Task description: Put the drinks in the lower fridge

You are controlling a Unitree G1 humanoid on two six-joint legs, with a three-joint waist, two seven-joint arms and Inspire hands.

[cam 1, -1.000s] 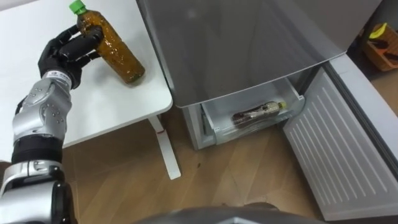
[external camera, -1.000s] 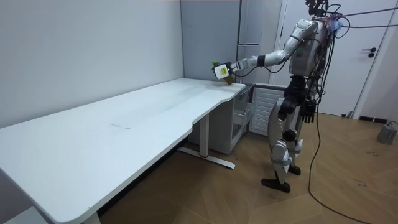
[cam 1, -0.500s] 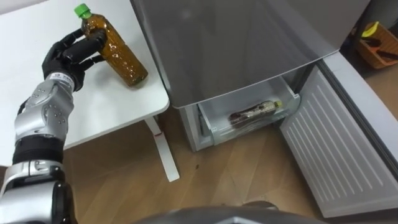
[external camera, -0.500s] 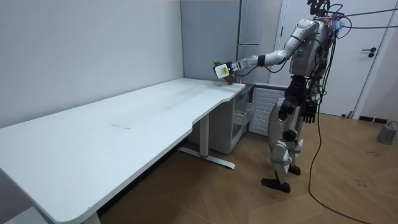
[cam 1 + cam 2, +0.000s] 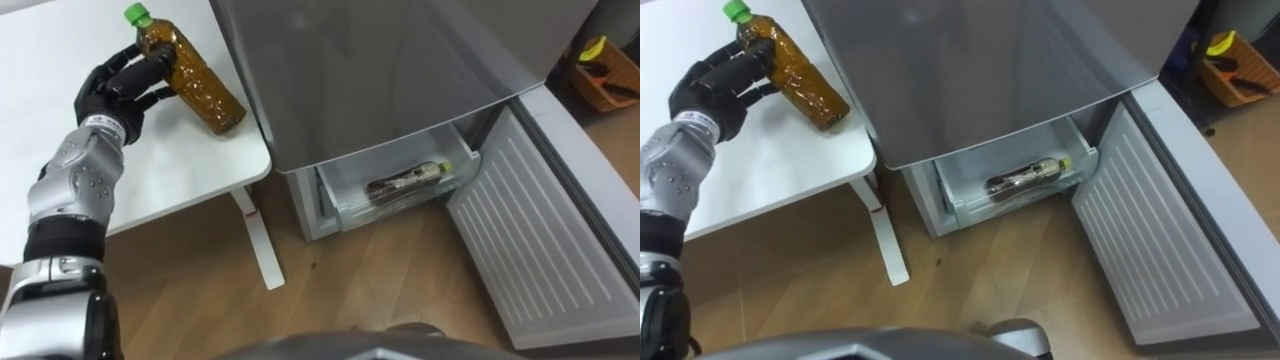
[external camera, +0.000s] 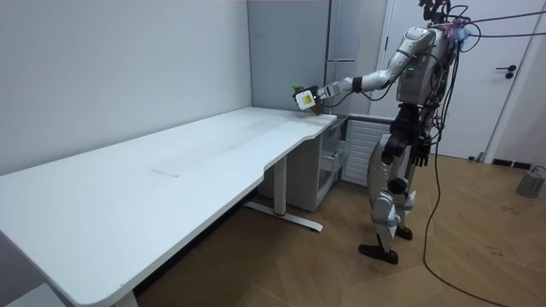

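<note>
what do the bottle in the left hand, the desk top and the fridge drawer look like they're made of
The bottle in the left hand: likely clear plastic, glossy; the brown drink shows through its ribbed wall. The green cap: opaque plastic, it seems. The desk top: smooth matt white, probably laminate; core hidden. The fridge drawer: pale, thin-walled, faintly translucent, so probably plastic.

Both eyes look down on fridge (image 5: pixel 400 60); room camera afar.

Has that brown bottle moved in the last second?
Yes, slightly: the bottle, held by the left hand, is now nearer the table edge beside the fridge.
</note>
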